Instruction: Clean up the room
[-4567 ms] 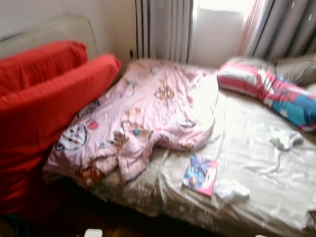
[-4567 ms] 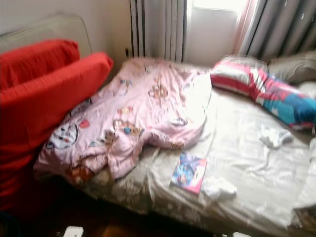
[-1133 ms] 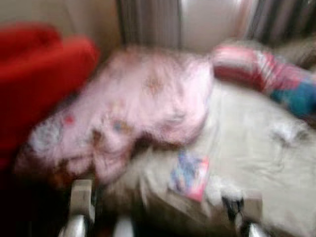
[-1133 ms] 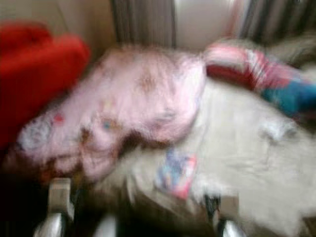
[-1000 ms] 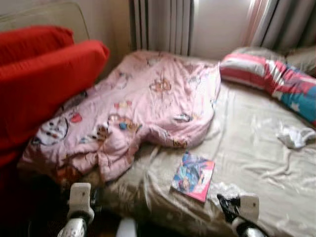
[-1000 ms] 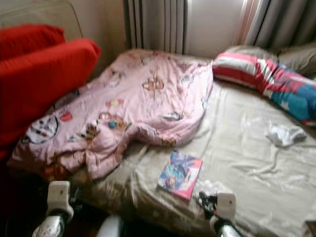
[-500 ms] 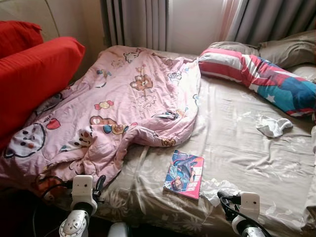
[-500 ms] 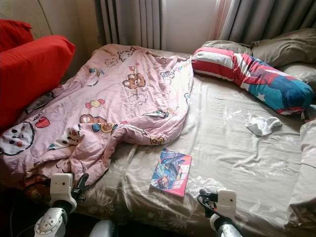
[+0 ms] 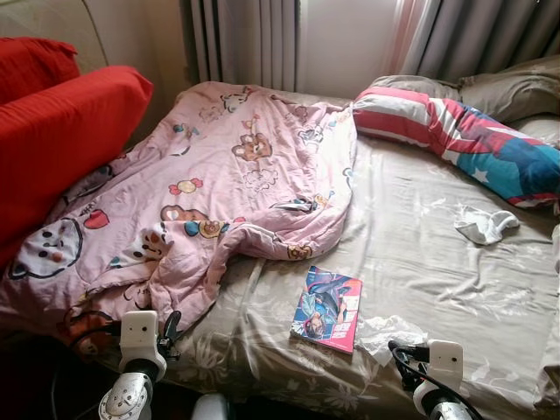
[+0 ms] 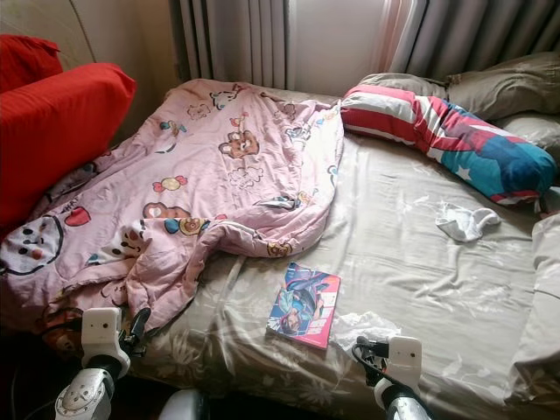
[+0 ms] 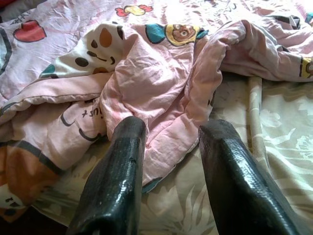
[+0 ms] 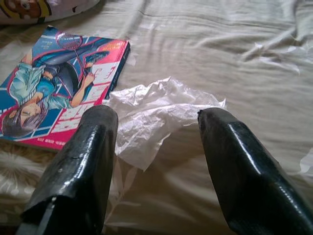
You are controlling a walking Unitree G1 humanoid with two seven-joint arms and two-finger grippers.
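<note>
The right gripper (image 12: 154, 127), fingers apart, hovers over a crumpled wrapper (image 12: 156, 115) beside a comic (image 9: 327, 308) on the bed (image 9: 437, 262). The left gripper (image 11: 168, 147), also spread, faces the pink quilt (image 9: 219, 192).

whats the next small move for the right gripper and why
Probably ease the right gripper forward and down onto the crumpled plastic wrapper: its fingers are open, the wrapper lies loose on the bed sheet just ahead between them, beside the magazine.

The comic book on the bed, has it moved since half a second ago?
No. The comic book still lies just below the pink blanket's fold, beside the crumpled plastic; only the camera shifted slightly.
</note>
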